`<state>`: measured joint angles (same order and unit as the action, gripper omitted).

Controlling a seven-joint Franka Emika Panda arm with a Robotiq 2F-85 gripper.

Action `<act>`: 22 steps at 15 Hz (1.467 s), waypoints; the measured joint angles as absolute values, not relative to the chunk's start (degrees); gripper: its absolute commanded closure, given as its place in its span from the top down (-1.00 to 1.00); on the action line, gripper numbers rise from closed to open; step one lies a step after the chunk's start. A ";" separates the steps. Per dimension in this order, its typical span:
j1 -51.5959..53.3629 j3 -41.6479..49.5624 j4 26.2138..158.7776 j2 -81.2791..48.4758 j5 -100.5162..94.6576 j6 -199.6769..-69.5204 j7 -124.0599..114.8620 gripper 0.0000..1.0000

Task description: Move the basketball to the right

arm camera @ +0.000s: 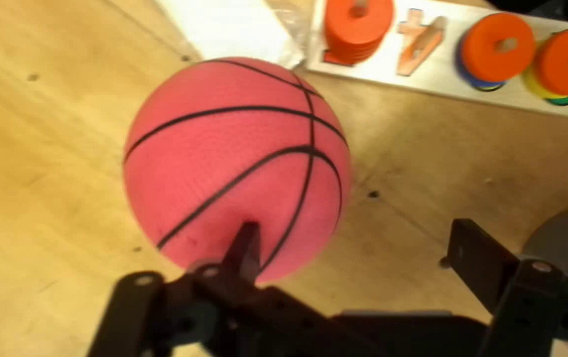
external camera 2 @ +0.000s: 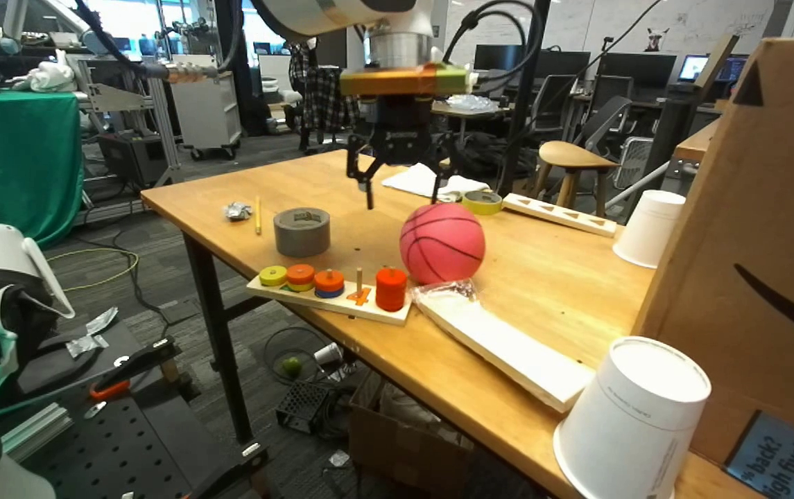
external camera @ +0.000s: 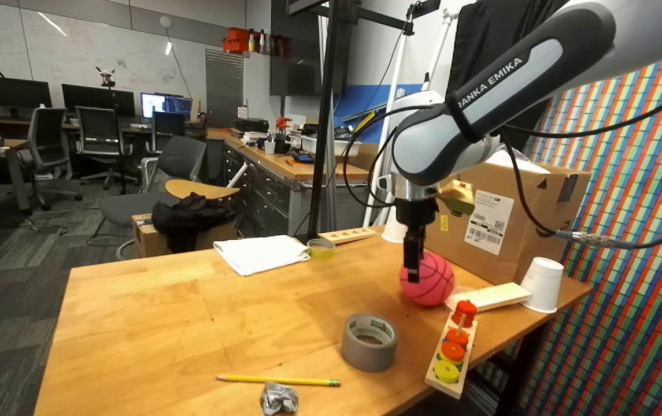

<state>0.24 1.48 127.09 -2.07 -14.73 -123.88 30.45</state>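
Claw (external camera 2: 402,204) wide above a wooden table (external camera: 192,323), just beside the basketball (external camera 2: 444,242), office chairs (external camera: 97,132) and whiteboard (external camera: 122,43) beyond.

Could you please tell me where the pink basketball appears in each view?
In an exterior view: basketball, right of centre, lower half.
In an exterior view: basketball, just right of centre, mid-height.
Wrist view: basketball, a little left of centre.
Shared landmark: the wooden ring board, near it in all three.

Fingers (arm camera: 482,267) wide apart (and downward)
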 measured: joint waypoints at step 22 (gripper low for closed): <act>2.44 -1.20 116.56 2.62 6.26 -112.87 32.62 1.00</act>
